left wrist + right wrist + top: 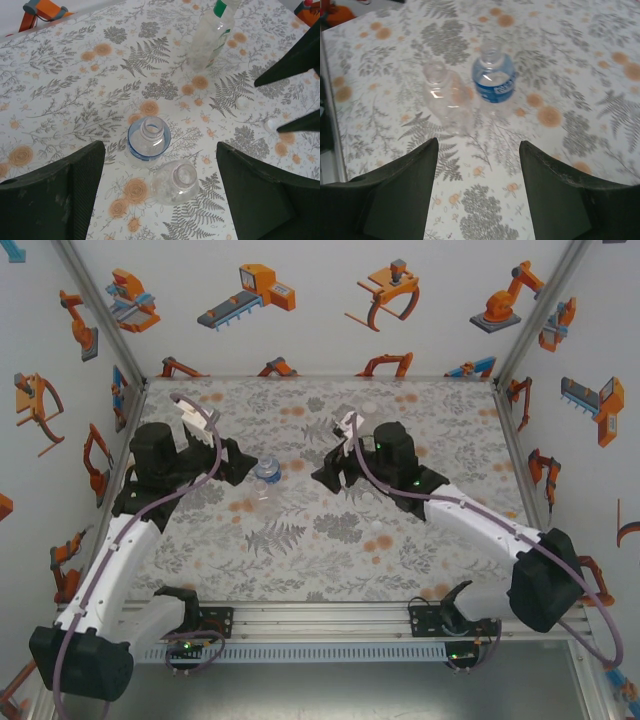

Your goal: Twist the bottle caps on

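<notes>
Left claw (241, 464) spread, empty, facing two uncapped bottles on the floral-print worktop (60, 90): small clear plastic bottle with blue label (149, 139), plain clear plastic bottle (175, 184) just beside it. Right claw (329, 478) spread, empty, on their opposite side. Two tiny round white plastic caps (242, 103) lie loose near it. Clear bottle with green-white label (210, 37) stands apart.

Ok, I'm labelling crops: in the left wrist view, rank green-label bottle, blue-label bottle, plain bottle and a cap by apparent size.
1. Green-label bottle, seen from the side, though farthest.
2. Blue-label bottle and plain bottle: alike, both seen from above; unranked.
3. Cap, smallest.
</notes>
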Controlling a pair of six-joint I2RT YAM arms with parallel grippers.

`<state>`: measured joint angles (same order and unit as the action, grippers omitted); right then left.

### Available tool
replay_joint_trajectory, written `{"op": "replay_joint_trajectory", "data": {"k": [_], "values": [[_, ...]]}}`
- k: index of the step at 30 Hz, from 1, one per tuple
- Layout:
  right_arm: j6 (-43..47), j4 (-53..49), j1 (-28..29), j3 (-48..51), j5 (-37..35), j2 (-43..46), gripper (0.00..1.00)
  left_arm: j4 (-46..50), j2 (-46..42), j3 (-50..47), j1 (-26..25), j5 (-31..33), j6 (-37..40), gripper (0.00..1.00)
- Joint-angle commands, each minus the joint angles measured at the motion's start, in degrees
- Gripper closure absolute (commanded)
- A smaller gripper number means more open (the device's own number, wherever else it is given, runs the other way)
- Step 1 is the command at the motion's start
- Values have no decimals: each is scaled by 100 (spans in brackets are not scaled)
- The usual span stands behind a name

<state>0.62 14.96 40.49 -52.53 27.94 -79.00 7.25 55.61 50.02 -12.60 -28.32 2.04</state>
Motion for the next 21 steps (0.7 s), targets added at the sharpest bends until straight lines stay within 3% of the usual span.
{"op": "replay_joint_trajectory", "data": {"k": [1,8,21], "values": [[172,955,203,-27,797,-387,39,-156,-135,-58,43,-3,-35,16],[128,2040,546,-406,1474,-1424,39,-146,-217,-63,38,-7,15,16],[-69,2634,864,-1254,1620,-2636,38,-241,-235,-89,39,-146,-64,17]]}}
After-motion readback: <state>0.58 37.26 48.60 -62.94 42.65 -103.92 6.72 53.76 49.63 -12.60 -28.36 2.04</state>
